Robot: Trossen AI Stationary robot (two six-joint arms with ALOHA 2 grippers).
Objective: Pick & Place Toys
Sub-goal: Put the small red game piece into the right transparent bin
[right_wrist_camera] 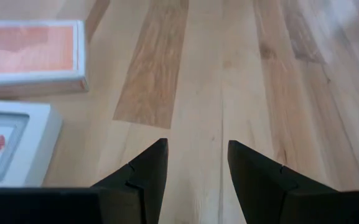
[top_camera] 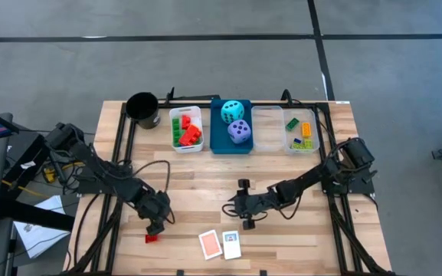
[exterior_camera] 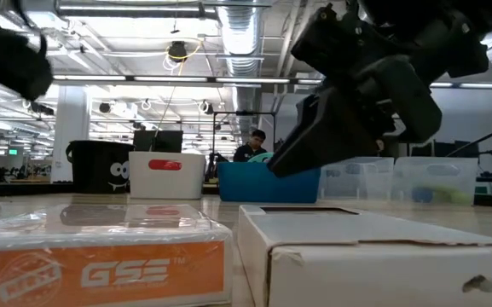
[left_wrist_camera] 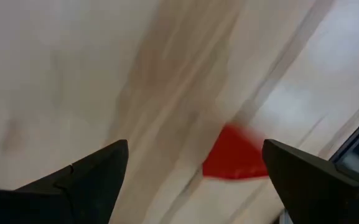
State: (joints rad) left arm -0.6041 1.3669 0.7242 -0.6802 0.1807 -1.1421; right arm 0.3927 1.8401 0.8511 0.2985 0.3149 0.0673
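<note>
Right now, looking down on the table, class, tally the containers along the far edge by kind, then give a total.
Black cup: 1
White bin, holding red and green bricks: 1
Blue bin, holding the two dice: 1
Clear bins, one bare, one holding small bricks: 2
Total: 5

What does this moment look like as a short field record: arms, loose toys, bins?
left gripper: open, over the red brick near the table's front edge, not touching it
right gripper: empty, partly open, just behind the white card box
orange card box: flat beside the white one
white bin: red and green bricks
blue bin: cyan and purple dice
clear bins: one empty, one with small bricks
</note>
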